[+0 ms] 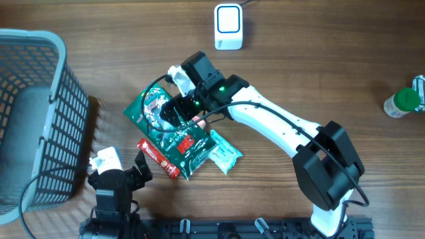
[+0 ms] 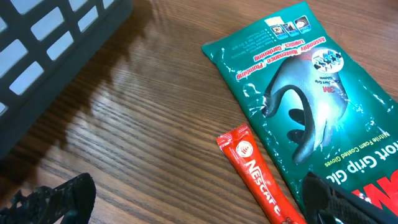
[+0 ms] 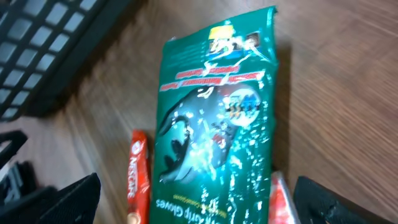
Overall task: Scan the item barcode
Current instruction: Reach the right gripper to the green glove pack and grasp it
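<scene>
Barely begun: right tool (image 3: 202, 202) hangs released, jaws wide, with the green glove packet (image 3: 214, 118) flat on the counter (image 1: 332, 53) directly beneath it, left tool (image 2: 199, 205) likewise released and empty, so grasping and showing it to the white scanner (image 1: 228, 26) well beyond the right tool remain undone.

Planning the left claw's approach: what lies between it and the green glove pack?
The red Nescafe stick, beside the green glove pack, ahead of the left claw; overhead view shows it.
</scene>
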Robot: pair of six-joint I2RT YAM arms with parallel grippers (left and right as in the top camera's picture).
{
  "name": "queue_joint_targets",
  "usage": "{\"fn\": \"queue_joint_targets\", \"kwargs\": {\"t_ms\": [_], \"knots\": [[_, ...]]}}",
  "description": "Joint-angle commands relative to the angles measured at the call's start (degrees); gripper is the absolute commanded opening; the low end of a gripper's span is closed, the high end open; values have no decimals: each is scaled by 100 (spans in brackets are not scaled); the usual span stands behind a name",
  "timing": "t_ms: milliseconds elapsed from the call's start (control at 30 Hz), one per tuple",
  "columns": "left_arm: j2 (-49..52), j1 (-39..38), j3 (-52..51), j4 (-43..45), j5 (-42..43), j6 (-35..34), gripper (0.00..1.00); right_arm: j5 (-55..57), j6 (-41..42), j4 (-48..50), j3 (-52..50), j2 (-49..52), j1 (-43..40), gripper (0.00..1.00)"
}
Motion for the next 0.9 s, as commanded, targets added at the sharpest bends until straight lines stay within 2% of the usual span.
{"fn": "queue_joint_targets", "kwargs": {"t_ms": [0, 133, 167, 200, 233, 267, 333, 367, 433, 533, 633, 733, 767, 867], "knots": [[-35, -31, -2, 13, 50, -11, 100, 367, 308, 144, -22, 485, -7, 100], [-35, -31, -2, 13, 50, -11, 100, 374, 461, 140, -22, 1001, -9, 99], [-35, -31, -2, 13, 50, -11, 100, 374, 461, 111, -22, 1043, -13, 95], [-35, -31, -2, 13, 50, -11, 100, 367, 459, 42, -22, 1051, -13, 82], [-35, -31, -2, 13, 50, -11, 100, 328, 496, -116, -20, 1051, -13, 63], [-35, -31, -2, 13, 50, -11, 100, 267, 573, -223, -20, 1051, -13, 56], [-35, -31, -2, 13, 50, -11, 100, -118, 590, -472, -20, 1051, -13, 33], [-35, -31, -2, 13, 50, -11, 100, -247, 592, -573, -20, 1051, -13, 26], [-35, -31, -2, 13, 50, -11, 100, -599, 623, -723, 0, 1045, -31, 4], [-35, -31, -2, 13, 50, -11, 100, -1587, 2022, -1585, 280, 949, -439, 5], [-35, -31, -2, 13, 50, -11, 100, -3976, 3606, -2935, 310, 774, -1285, 5], [-35, -31, -2, 13, 50, -11, 100, -6242, 3659, -4201, 308, 774, -1917, 4], [-35, -31, -2, 13, 50, -11, 100, -6328, 4234, -4572, 308, 774, -2057, 4], [-35, -31, -2, 13, 50, -11, 100, -6448, 5285, -4889, 308, 774, -2164, 4]]}}
